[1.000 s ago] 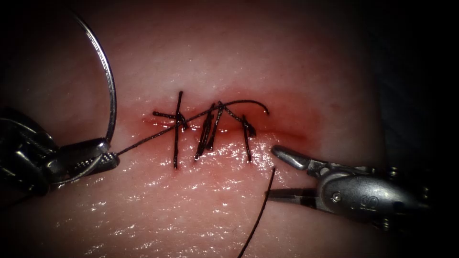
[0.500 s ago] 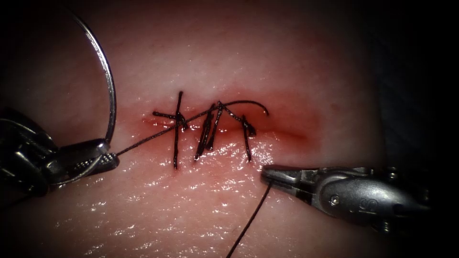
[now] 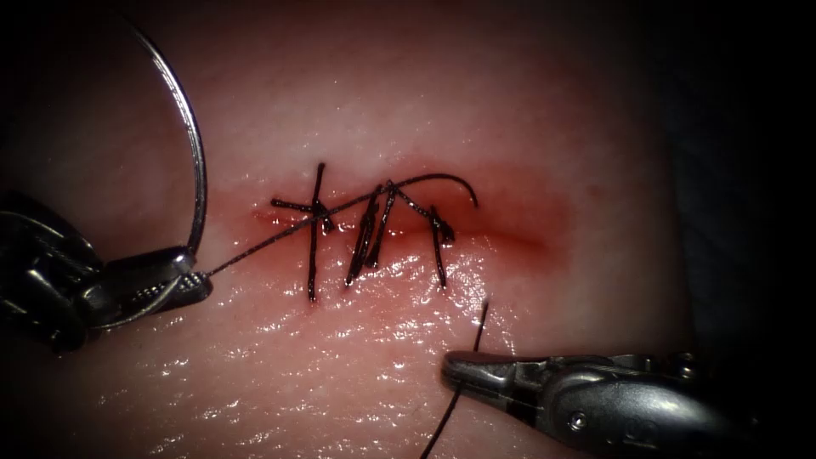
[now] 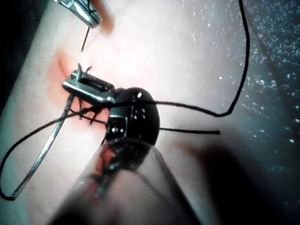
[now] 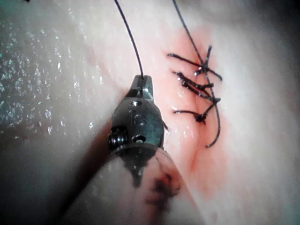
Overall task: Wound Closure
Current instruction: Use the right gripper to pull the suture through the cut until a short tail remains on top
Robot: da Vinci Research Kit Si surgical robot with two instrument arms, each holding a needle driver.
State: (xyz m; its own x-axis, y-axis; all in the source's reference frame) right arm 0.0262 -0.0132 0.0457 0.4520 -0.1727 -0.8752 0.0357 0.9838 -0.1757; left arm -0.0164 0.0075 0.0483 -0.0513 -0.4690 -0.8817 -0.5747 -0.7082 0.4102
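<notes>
The cut point(image 3: 501, 240) runs across the tissue point(image 3: 408, 93), with several dark stitches point(image 3: 367, 231) over its left and middle part and red fluid around it. Left of the cut, my left tool point(image 3: 185, 277) is shut on the curved needle point(image 3: 201, 170) low on its curve. The needle arcs up over the tissue and is not in it. Thread point(image 3: 272, 243) runs taut from those jaws to the stitches. In front of the cut's right part, my right tool point(image 3: 459, 372) is shut on a loose thread strand point(image 3: 481, 323). The right wrist view shows that grip point(image 5: 140, 82).
A curled thread tail point(image 3: 450, 181) rises from the stitches behind the cut. Wet, glistening tissue point(image 3: 280, 374) lies in front of the cut. The left wrist view shows a long slack thread loop point(image 4: 236, 89) over the tissue.
The right tool's jaws, open beside the loose strand a second ago, have shut on it and moved forward and left. The left tool and needle have not moved.
</notes>
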